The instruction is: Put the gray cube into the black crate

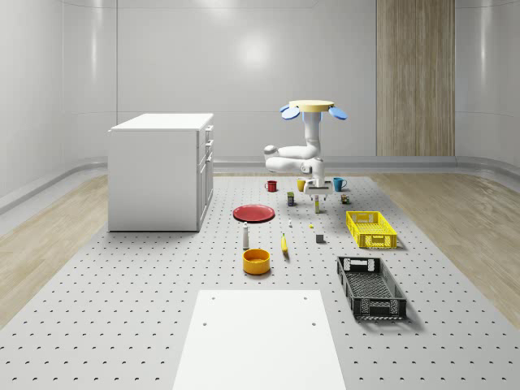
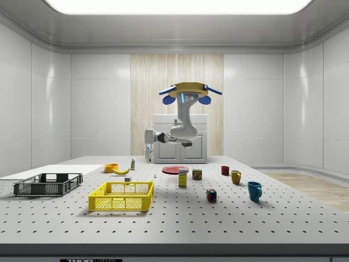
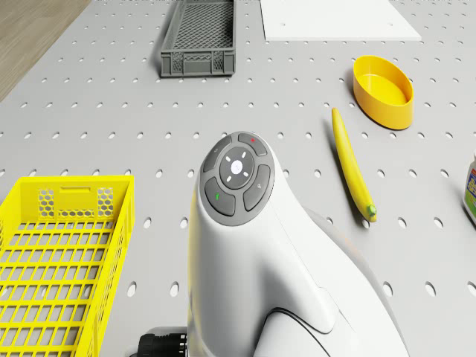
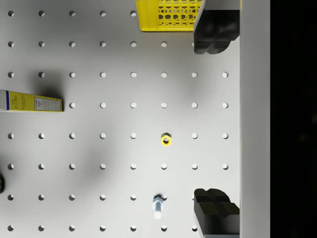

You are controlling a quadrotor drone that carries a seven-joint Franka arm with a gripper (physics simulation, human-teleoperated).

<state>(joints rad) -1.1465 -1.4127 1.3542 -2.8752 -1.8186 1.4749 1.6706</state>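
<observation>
The gray cube (image 1: 320, 238) is small and sits on the perforated table, just left of the yellow crate (image 1: 370, 228); the side view has the gray cube (image 2: 127, 179) behind that crate. The black crate (image 1: 370, 286) lies nearer the front, and the drone view catches the black crate (image 3: 199, 37) too. My drone (image 1: 313, 106) hovers over the far middle of the table. My gripper (image 1: 319, 193) hangs open above the table, beyond the cube and apart from it. In the wrist view the gripper (image 4: 214, 121) has nothing between its dark fingers (image 4: 213, 34).
Below the gripper lie a yellow nut (image 4: 166, 140), a bolt (image 4: 158, 206) and a yellow box (image 4: 30, 101). A banana (image 1: 284, 244), orange bowl (image 1: 256, 260), white bottle (image 1: 245, 236), red plate (image 1: 254, 213) and mugs (image 1: 339, 184) dot the table. A white cabinet (image 1: 161, 171) stands at the left.
</observation>
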